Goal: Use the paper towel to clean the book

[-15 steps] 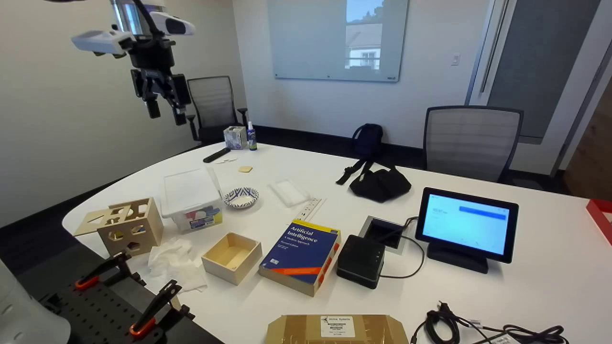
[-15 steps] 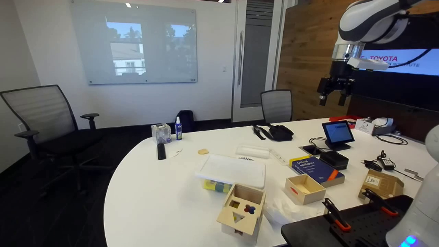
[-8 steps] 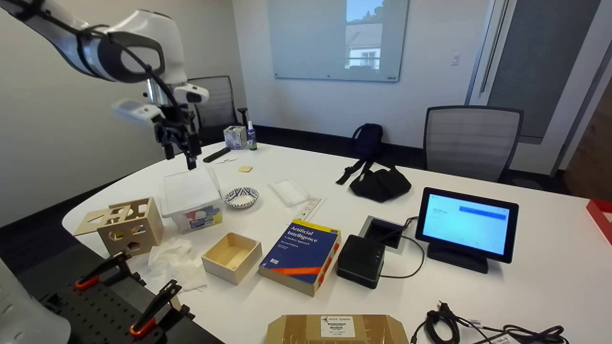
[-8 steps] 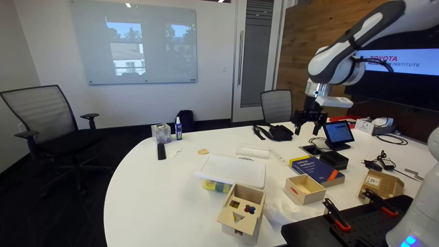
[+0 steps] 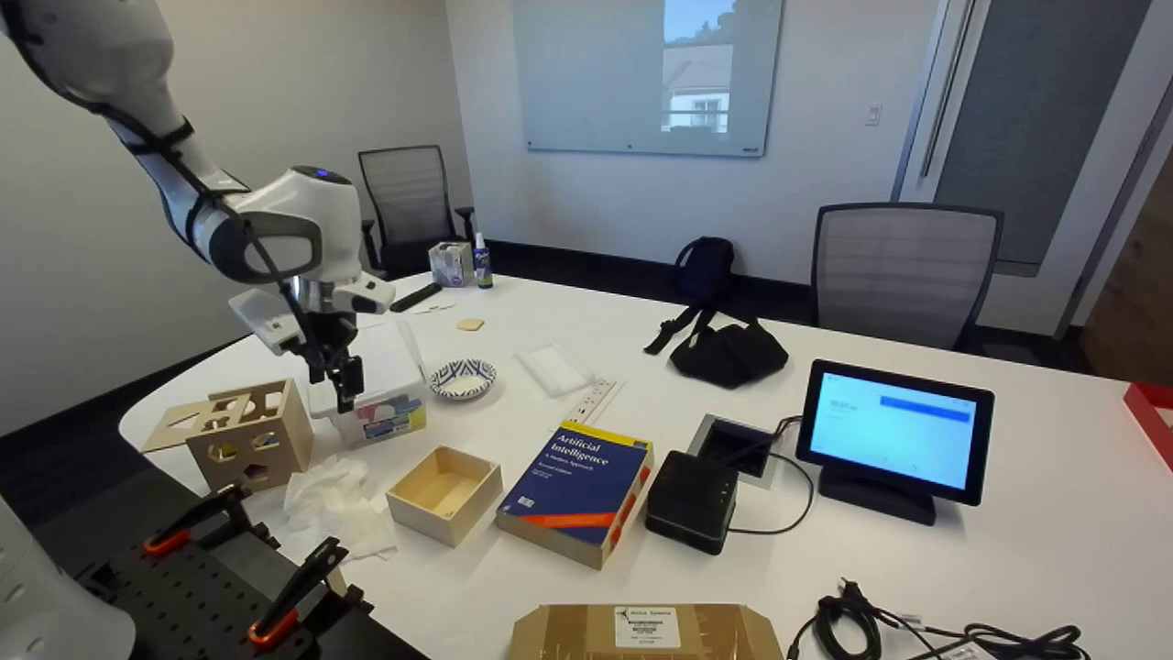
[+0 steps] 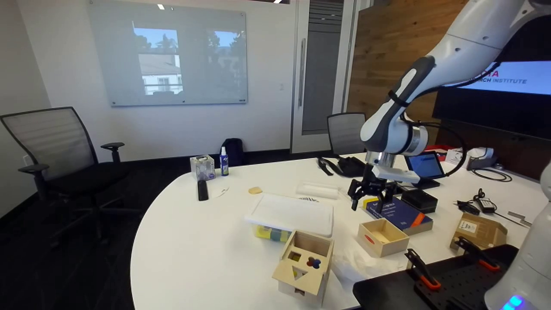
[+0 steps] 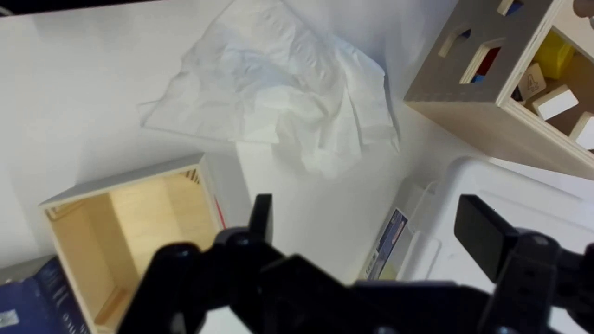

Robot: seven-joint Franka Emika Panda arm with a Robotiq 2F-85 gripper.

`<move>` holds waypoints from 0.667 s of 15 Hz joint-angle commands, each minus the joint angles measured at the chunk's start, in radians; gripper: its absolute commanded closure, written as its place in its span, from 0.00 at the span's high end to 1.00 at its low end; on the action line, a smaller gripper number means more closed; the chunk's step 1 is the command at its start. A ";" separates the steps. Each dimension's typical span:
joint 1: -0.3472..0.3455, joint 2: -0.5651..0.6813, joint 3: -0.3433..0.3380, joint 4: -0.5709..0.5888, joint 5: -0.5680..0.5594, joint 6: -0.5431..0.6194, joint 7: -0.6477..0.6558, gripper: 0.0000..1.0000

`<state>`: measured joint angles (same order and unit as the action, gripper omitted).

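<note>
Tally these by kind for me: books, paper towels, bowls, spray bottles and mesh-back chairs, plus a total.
Artificial Intelligence book: 1
Crumpled paper towel: 1
Patterned bowl: 1
Blue spray bottle: 1
Mesh-back office chairs: 2
Total: 6

1 bent arm [image 6: 460,54], end effector [image 7: 364,211] downward, its 2 fingers [image 7: 482,234] wide apart

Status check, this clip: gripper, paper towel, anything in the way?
Gripper open, empty. Paper towel crumpled on table, ungrasped. Wooden box and shape sorter close on either side, nothing seen covering it.
</note>
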<state>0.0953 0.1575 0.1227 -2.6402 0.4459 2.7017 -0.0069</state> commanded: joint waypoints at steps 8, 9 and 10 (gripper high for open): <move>-0.102 0.376 0.282 0.070 0.569 0.460 -0.103 1.00; -0.105 0.407 0.289 0.084 0.574 0.495 -0.094 1.00; -0.107 0.441 0.289 0.102 0.577 0.527 -0.081 1.00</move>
<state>0.0161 0.5015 0.3835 -2.5995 0.9771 3.1396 -0.0914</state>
